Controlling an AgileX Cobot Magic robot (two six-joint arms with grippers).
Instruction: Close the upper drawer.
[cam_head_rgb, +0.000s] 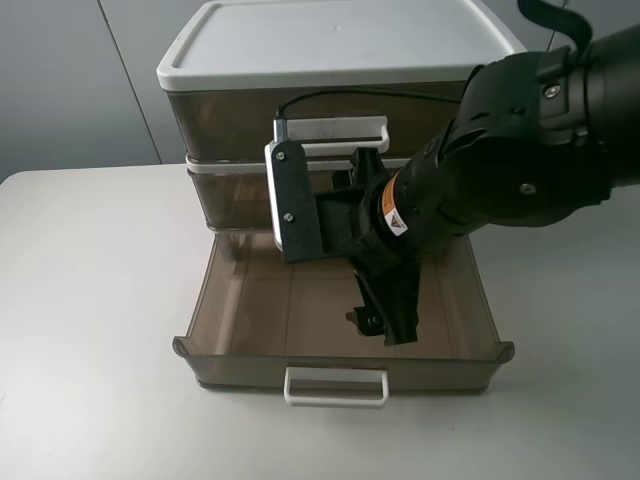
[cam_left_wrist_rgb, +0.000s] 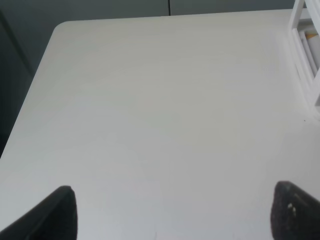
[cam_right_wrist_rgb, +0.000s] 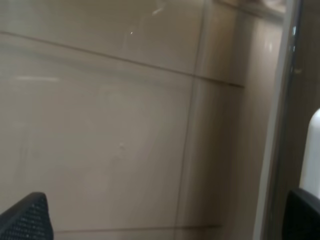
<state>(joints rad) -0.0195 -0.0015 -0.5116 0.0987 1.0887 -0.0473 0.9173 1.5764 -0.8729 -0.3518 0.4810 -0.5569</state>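
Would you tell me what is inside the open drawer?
Only the right gripper hangs over the open drawer; its visible floor is bare, though the arm hides part.

The drawer cabinet (cam_head_rgb: 340, 50) stands on the table (cam_head_rgb: 90, 300) toward 12 o'clock in the high view. Its lowest visible drawer, the open drawer (cam_head_rgb: 230, 370), juts out toward 6 o'clock, with its handle (cam_head_rgb: 335, 387) on the front wall at the 6 o'clock end. Two more drawers (cam_head_rgb: 230, 120) are stacked above it. The right arm (cam_head_rgb: 520, 150) comes in from 2 o'clock across the front of the stack. The right gripper (cam_head_rgb: 385, 328) hangs inside the open drawer, toward 3 o'clock of its middle. The left gripper (cam_left_wrist_rgb: 172, 212) is over the table, apart from the cabinet.
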